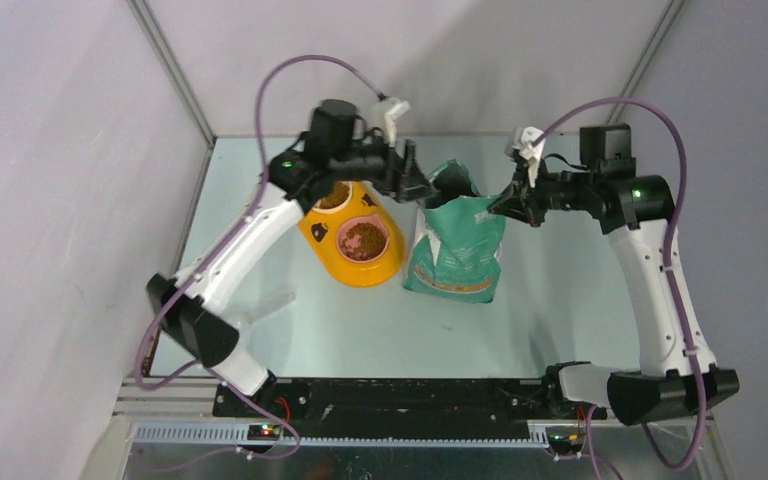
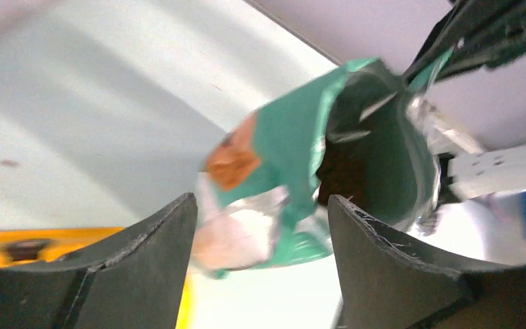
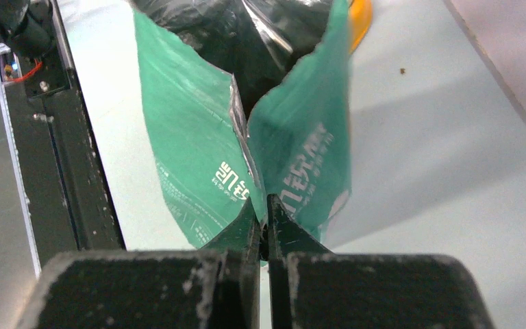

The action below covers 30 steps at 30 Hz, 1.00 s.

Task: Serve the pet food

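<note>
So the green pouch is standing up on the worktop, roughly mid-width and closer to the far edge than the near one. Its top is open.

The right gripper is clamped tight on the right side of the pouch's top rim. In its wrist view the two fingers are pressed together with the foil edge pinched between them.

The left gripper is at the left side of the pouch's mouth with its fingers spread wide and nothing in them. From its wrist cam the pouch sits in the gap beyond the fingertips. I honestly can't say if either finger is touching the bag.

As for the pet food, there's a brown heap of it in the nearer bowl of the yellow feeder. The farther bowl has some too, though the left arm partly covers that one. Looking down the open mouth from the left wrist, there's more dark brown kibble inside the pouch.

The feeder is just left of the pouch, angled toward the far-left corner. Its near end is right up beside the bag's bottom corner, but I can't tell if they touch.
</note>
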{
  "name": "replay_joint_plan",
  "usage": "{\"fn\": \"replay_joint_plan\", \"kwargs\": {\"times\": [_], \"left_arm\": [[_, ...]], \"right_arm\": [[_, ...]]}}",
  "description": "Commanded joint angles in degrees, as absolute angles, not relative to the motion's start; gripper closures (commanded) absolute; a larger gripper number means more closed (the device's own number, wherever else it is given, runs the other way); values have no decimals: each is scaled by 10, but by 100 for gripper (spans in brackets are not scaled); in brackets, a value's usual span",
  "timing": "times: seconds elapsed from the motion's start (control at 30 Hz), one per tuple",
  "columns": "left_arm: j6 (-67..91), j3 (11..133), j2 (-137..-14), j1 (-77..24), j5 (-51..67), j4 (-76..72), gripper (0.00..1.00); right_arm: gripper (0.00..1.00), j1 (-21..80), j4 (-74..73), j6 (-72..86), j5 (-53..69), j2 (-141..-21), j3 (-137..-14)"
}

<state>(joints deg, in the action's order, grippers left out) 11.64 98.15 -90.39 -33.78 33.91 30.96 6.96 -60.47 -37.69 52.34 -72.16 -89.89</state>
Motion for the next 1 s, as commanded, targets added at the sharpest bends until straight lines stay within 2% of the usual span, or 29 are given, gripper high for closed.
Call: {"fn": "replay_joint_plan", "kwargs": {"times": [0.0,0.1,0.27,0.5,0.7,0.77,0.83,0.97], "left_arm": [[-124,930,-801,-250,474,276,24],[-222,906,-797,-247,512,312,24],[-225,914,-834,-303,545,282,24],[-180,966,-900,-346,506,232,25],[-142,996,-925,-349,542,204,58],[-157,1004,-926,-349,537,223,72],[-175,1008,-921,-345,525,241,97],[-138,1001,-902,-313,520,232,100]], "right_arm": [[100,-10,-529,-317,549,-663,-866],[100,-36,-467,-235,553,-638,-819],[100,-30,-369,-144,545,-611,-790],[100,-39,-363,-162,532,-598,-789],[100,-40,-365,-158,528,-594,-789],[100,-41,-355,-149,524,-594,-790],[100,-42,-348,-138,520,-596,-800],[100,-43,-370,-138,498,-614,-850]]}}
